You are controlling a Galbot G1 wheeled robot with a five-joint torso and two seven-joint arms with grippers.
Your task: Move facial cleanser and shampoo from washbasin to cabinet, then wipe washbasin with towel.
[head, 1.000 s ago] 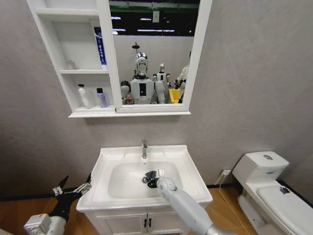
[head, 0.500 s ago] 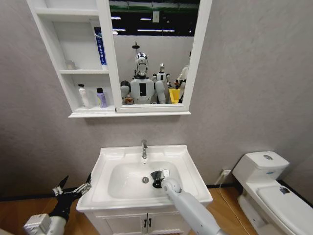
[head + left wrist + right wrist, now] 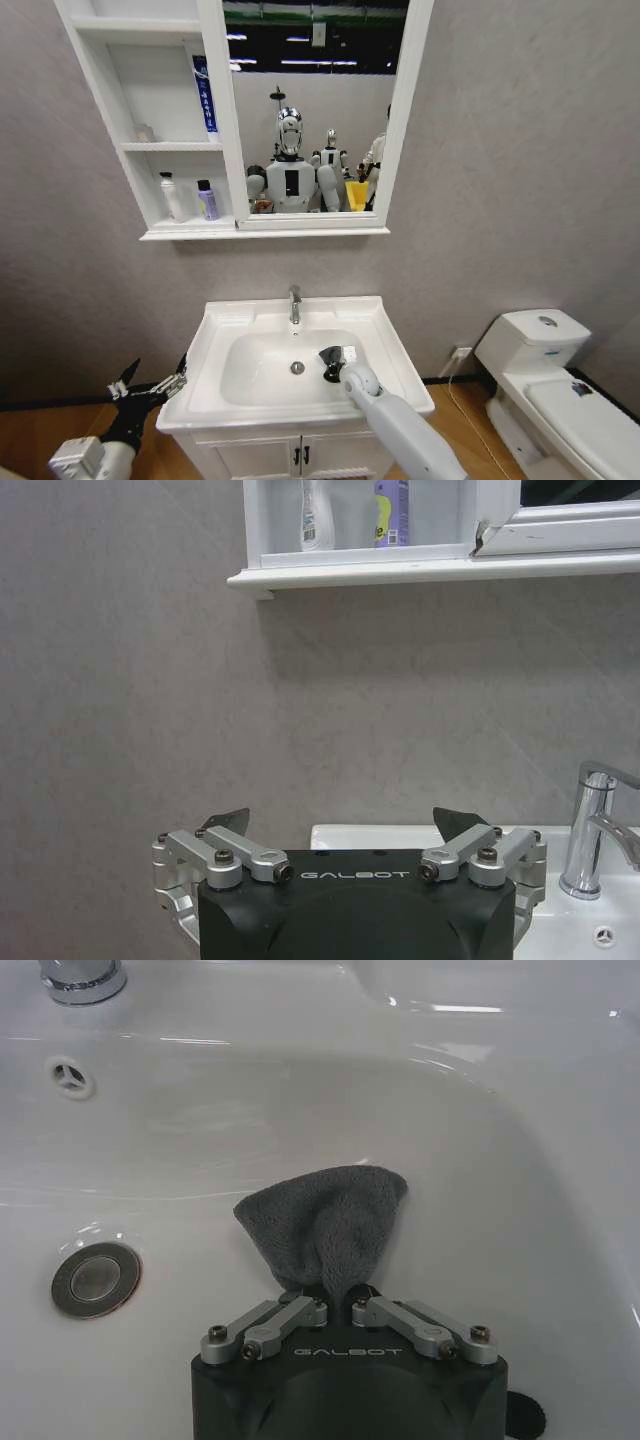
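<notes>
1. Compare with a second ago: your right gripper [image 3: 338, 360] has slid the towel [image 3: 330, 354] across the basin [image 3: 395, 345] bowl, from right over the drain [image 3: 297, 367] to a spot beside the drain on the toilet [image 3: 545, 385] side.
2. Half a second ago the towel sat just next to the drain; now it is further off, near the bowl's wall.
3. The drain, covered earlier, now shows bare.
4. Your right gripper's fingers [image 3: 290, 1315] are pressed together, pinching the towel's gathered end.
5. The towel [image 3: 325, 1220] is dark grey and fuzzy, bunched at the pinch and fanning out into a rounded flap that lies on the white bowl, on the faucet [image 3: 295, 304] side of the gripper.
6. Your left gripper [image 3: 150, 385] hangs off the basin's outer edge, away from the toilet, with fingers [image 3: 225, 820] spread wide and nothing between them; it has not shifted.
7. Two bottles, a white one [image 3: 172, 196] and a purple one [image 3: 207, 200], stand side by side in the cabinet's [image 3: 225, 120] lowest shelf, well above the basin, unchanged.
</notes>
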